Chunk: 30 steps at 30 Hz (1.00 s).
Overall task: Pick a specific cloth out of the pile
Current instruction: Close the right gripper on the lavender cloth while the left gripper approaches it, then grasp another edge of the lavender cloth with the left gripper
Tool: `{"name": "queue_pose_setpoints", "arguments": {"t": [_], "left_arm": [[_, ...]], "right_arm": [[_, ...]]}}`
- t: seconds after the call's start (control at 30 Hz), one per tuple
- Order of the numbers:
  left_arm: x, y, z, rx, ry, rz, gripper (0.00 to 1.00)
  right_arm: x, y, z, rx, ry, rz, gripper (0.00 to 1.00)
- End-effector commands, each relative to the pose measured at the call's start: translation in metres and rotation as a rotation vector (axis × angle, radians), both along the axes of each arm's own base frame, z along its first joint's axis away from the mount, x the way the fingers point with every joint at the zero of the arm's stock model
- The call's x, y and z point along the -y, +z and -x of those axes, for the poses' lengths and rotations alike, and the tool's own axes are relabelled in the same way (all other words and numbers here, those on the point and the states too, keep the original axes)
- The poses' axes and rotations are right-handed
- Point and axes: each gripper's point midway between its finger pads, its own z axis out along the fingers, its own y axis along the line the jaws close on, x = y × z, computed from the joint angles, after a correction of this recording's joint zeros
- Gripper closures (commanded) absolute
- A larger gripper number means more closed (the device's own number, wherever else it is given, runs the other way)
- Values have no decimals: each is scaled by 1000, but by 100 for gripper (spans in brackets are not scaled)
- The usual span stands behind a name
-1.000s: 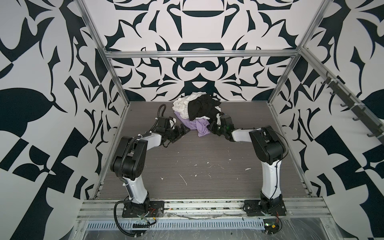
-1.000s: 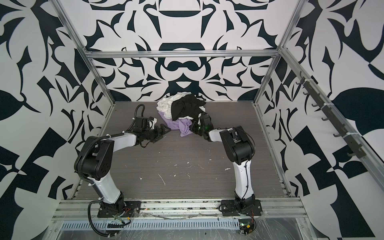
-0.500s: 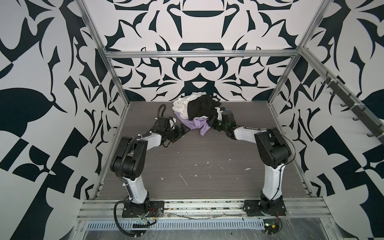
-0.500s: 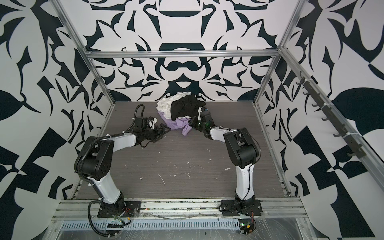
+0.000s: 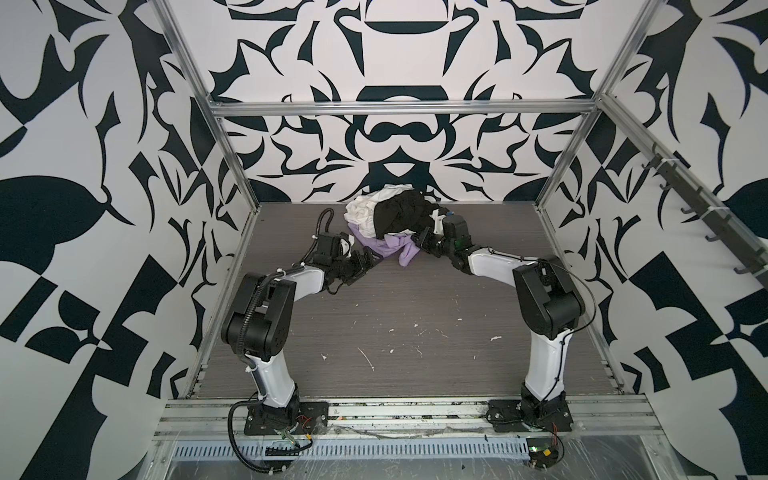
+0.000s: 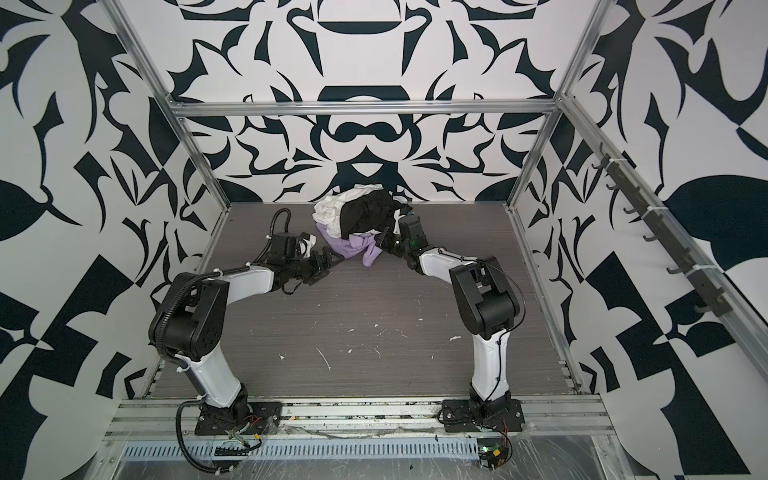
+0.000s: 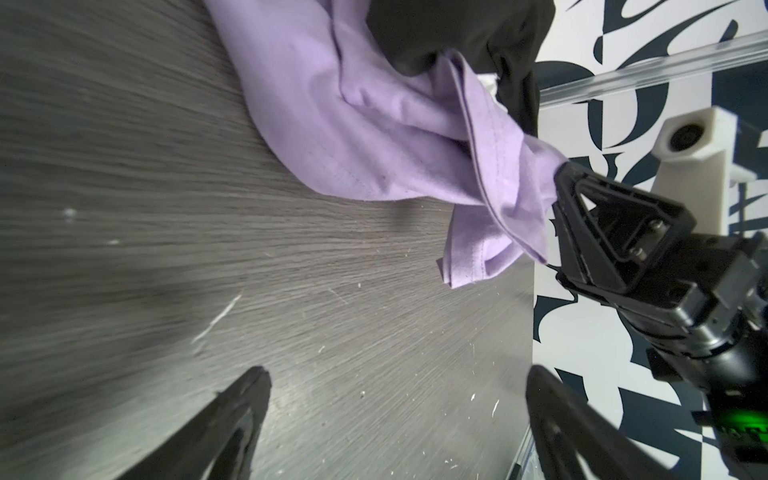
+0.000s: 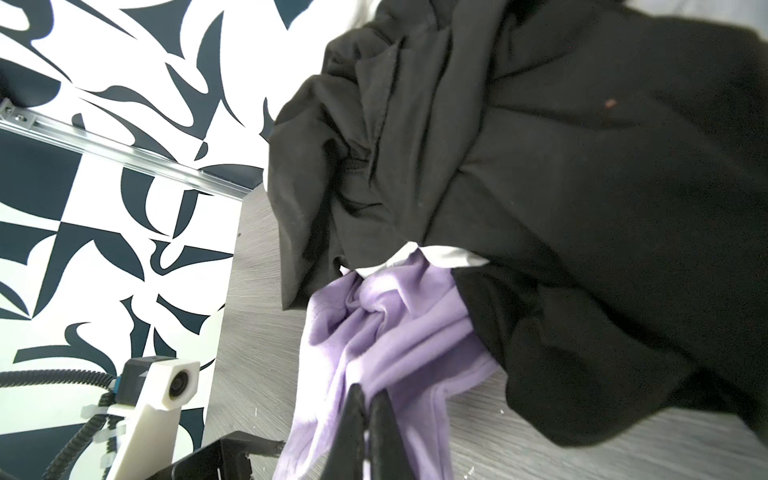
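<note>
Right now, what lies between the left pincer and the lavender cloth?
Between left pincer and lavender cloth: only bare grey tabletop with white specks, shown in the left wrist view.

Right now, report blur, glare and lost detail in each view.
Left wrist view: the lavender fabric garment is crisp, the grey wood-grain table smeared, the open left gripper fuzzy. Right wrist view: the crumpled black garment loses detail in shade; the white patterned wall glares. Both top views: sharp, evenly lit.

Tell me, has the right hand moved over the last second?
Yes. The right hand, shut on the lavender cloth, has shifted toward the back wall, away from the front rail.
</note>
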Motion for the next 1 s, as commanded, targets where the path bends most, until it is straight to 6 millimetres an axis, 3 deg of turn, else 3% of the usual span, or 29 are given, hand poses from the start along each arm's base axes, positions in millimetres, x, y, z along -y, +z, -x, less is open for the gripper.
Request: {"name": "queue_pose_setpoints", "arguments": {"t": [0.0,0.5,0.7,0.97], "left_arm": [[8,16,0,45,-26,24,2],[9,30,-13,133,-72,-46,5],[-3,11,-17,180,-74,-186,6],[-11,13,-21,243,-51,-250,10]], "right_arm": [[-13,88,-2,197,52,-54,100],[-14,138,-3,284,66,-47,100],[-19,155,1,298,76,-71,100],[-20,180,15,325,100,-65,100]]}}
